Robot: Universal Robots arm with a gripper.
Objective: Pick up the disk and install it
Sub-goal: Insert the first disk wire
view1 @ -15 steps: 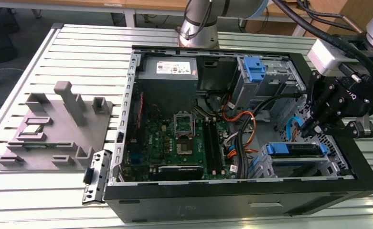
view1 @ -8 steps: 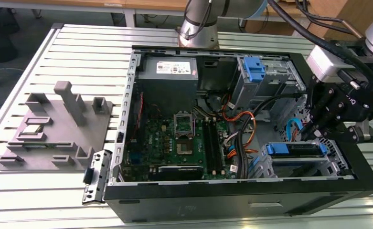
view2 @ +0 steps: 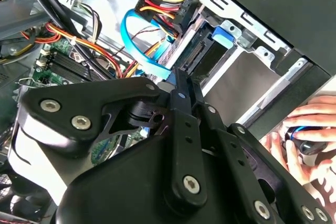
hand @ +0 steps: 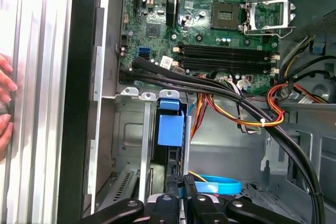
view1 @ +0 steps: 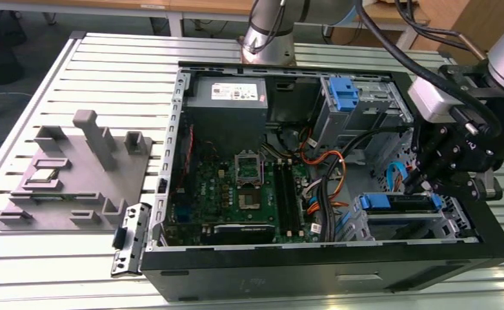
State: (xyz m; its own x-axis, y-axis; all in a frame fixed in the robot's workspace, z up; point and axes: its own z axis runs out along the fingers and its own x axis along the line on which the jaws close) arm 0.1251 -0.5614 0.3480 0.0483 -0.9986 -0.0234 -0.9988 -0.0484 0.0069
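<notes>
While the gripper (view1: pixel 417 187) is hovering inside the open computer case (view1: pixel 261 274), its fingers are pressing closed. The disk (view1: pixel 398 203) is sitting in the drive bay (blue rails showing), just beside the fingertips.

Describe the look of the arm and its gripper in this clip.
The arm is a silver-grey metal tube with black cables draped along it. A pale grey box sits at the wrist. The gripper is matte black, built of flat linkage plates joined by silver screws and pins, plain in the second wrist view.
</notes>
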